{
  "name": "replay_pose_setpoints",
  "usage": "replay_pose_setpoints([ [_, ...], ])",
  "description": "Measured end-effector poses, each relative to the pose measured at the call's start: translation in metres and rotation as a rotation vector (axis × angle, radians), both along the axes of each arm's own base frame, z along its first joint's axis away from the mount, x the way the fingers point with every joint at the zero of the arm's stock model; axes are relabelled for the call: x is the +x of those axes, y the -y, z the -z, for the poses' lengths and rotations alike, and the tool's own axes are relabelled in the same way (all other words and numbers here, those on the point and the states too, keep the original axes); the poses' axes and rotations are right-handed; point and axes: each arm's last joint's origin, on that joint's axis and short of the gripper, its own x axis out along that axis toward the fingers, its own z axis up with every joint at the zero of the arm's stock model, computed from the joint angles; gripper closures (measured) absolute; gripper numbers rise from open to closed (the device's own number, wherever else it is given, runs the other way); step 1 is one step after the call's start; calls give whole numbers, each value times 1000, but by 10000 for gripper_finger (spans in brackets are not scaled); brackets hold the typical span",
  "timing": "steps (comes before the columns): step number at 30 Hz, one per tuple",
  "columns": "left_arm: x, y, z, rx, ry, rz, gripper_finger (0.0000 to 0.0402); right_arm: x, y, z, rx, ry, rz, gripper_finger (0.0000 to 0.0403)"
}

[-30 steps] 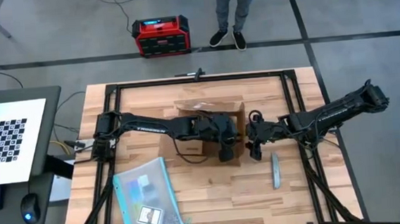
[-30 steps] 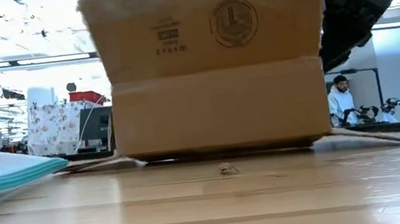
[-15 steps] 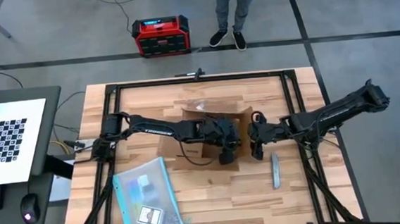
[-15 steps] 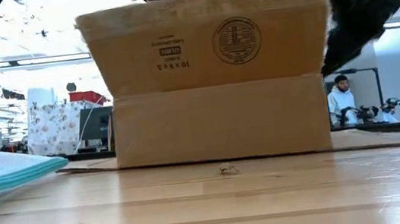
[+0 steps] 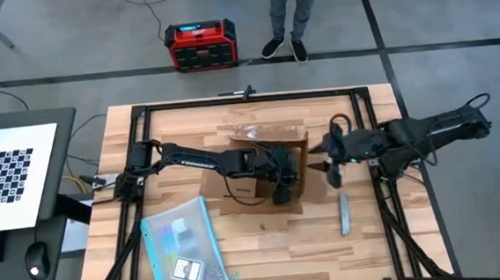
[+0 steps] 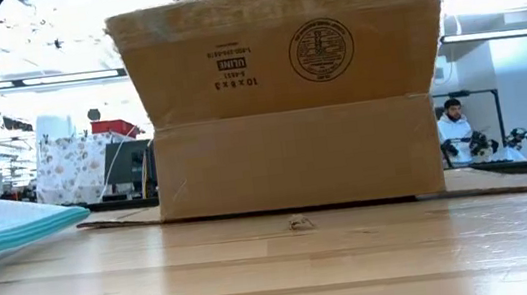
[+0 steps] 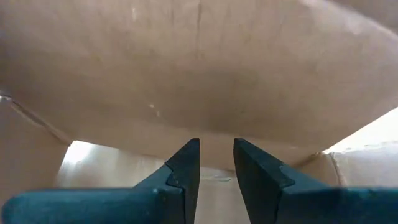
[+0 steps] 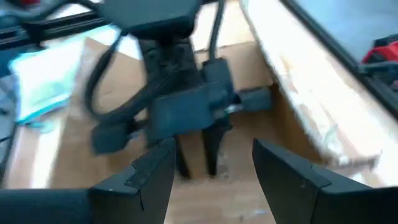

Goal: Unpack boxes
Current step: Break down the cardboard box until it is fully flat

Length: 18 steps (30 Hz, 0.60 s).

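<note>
Table (image 5: 266, 236) of pale wood planks fills the centre of the high frame, black rail frame around it. Cardboard box (image 5: 265, 161) sits mid-table, slightly above centre of that frame; in the low view it fills the middle, near flap (image 6: 282, 49) standing up and leaning outward, printed seal and size stamp on it upside down, body resting flat on the wood.

Left arm reaches in from the left-middle of the high frame, and the left gripper (image 5: 280, 169) is down inside the open top of the box. Left wrist view: its fingers (image 7: 183, 177) stand a narrow gap apart with nothing between them, cardboard wall straight ahead, light showing at the box corners. No contents visible from there.

Right gripper (image 5: 331, 165) hangs just off the box's right edge, centre-right of the high frame. Right wrist view shows its jaws moderately wide and empty, looking at the left arm's wrist in the box.

Clear teal-edged pouch (image 5: 182, 246) lies at lower left of the table. Small flat grey tool (image 5: 344, 213) lies lower right of the box, well apart from both grippers. Red and black case (image 5: 201, 44) on the floor, upper centre, next to a person's legs (image 5: 287, 14).

Step, my read: box is open, left is probing inside for contents, right is rising away from the flap. Next move calls for left to find an item, open wider around it, then close and lift clear of the flaps. Whether anything is in the box, can't tell.
</note>
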Motion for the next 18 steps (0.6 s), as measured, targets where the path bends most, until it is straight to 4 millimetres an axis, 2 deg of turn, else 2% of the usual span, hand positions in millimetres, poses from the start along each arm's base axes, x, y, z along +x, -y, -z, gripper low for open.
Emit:
replay_pose_setpoints([
  [4, 0, 0, 0, 0, -2, -1, 320, 26, 12, 19, -46, -95, 33, 198],
  [7, -1, 0, 1, 0, -13, -1, 320, 32, 16, 29, -52, -183, 51, 198],
  [14, -3, 0, 4, -28, -50, -21, 320, 10, 5, 31, 25, -418, 38, 198],
  [18, -3, 0, 4, -29, -53, -23, 320, 1, -6, 49, 42, -490, 37, 198],
])
